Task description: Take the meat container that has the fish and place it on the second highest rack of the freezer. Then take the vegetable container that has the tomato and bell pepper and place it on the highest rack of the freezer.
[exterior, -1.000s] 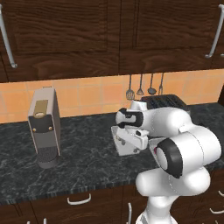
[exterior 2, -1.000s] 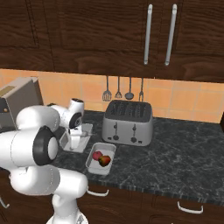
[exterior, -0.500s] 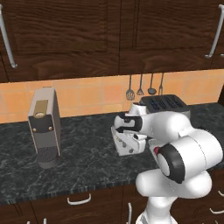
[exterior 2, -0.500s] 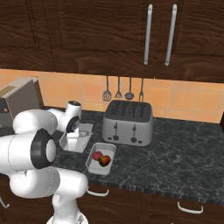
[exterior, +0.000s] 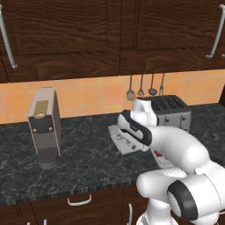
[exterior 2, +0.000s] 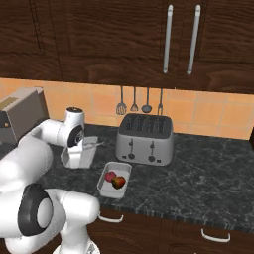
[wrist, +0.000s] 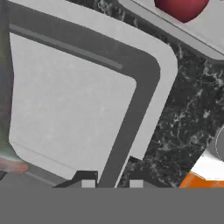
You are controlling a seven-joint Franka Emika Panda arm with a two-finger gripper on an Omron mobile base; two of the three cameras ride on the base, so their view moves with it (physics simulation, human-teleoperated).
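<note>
The meat container (exterior 2: pixel 88 155) is a shallow grey tray on the dark counter, left of the toaster. My gripper (exterior 2: pixel 74 155) reaches down onto its near-left edge. In the hand view the fingertips (wrist: pixel 88 184) stand close on either side of the meat container's wall (wrist: pixel 131 118), so the gripper (wrist: pixel 112 183) is shut on it. A slender grey-green shape at the frame's left edge looks like the fish (wrist: pixel 5 87). The vegetable container (exterior 2: pixel 124 168) lies beside it with the tomato (exterior 2: pixel 109 175) and bell pepper (exterior 2: pixel 119 182). From the left, my gripper (exterior: pixel 124 135) covers part of the meat container (exterior: pixel 119 144). The freezer and its racks are out of view.
A silver toaster (exterior 2: pixel 145 139) stands just behind both trays, with utensils (exterior 2: pixel 140 99) hanging on the tiled wall above it. A coffee machine (exterior: pixel 45 127) stands at the counter's left. Dark cabinets (exterior: pixel 110 30) hang overhead. The counter edge (exterior 2: pixel 163 211) runs in front.
The jaws have gone from wide open to shut on the tray's wall. The hand has moved up, and the meat container has shifted with it.
</note>
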